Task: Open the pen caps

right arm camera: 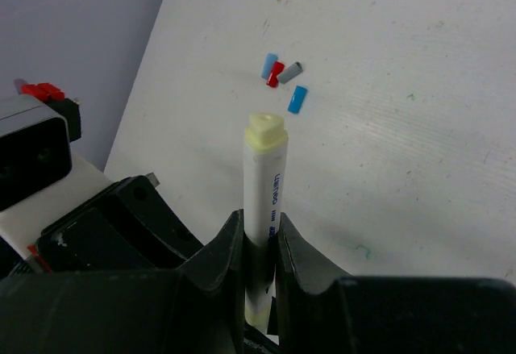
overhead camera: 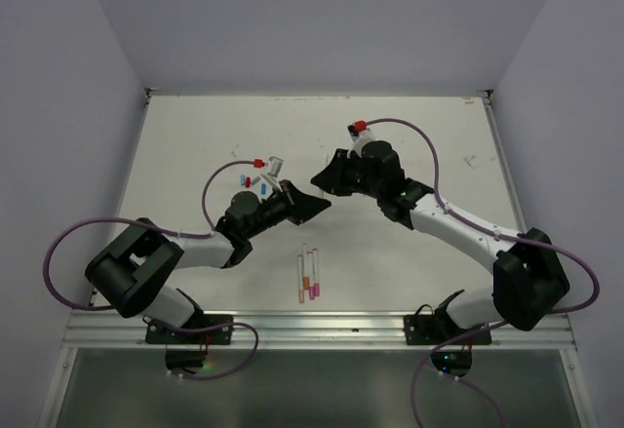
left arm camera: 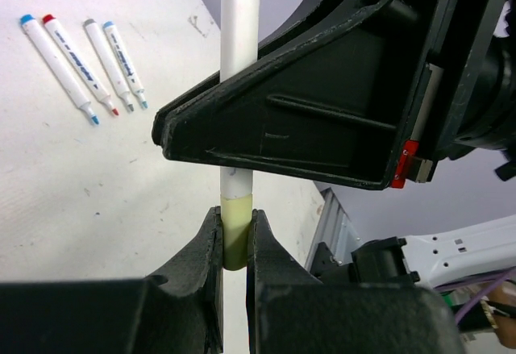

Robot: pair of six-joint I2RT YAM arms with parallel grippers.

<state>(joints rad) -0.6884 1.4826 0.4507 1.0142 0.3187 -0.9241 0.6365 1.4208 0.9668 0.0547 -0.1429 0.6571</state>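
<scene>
A white-barrelled pen (left arm camera: 240, 15) is held between both grippers above the table. My left gripper (left arm camera: 234, 217) is shut on its pale yellow cap (left arm camera: 235, 237), which still sits on the barrel. My right gripper (right arm camera: 260, 225) is shut on the pen's barrel (right arm camera: 264, 185), whose pale yellow far end (right arm camera: 266, 132) sticks out past the jaws. In the top view the left gripper (overhead camera: 317, 206) and right gripper (overhead camera: 320, 179) meet tip to tip at mid-table. The right gripper's black finger (left arm camera: 306, 128) crosses in front of the pen in the left wrist view.
Several loose caps (right arm camera: 282, 80) in blue, red and grey lie together on the table (right arm camera: 419, 128); they show in the top view as the caps (overhead camera: 252, 182) left of the grippers. Several uncapped white pens (left arm camera: 85, 64) lie side by side, under my right arm.
</scene>
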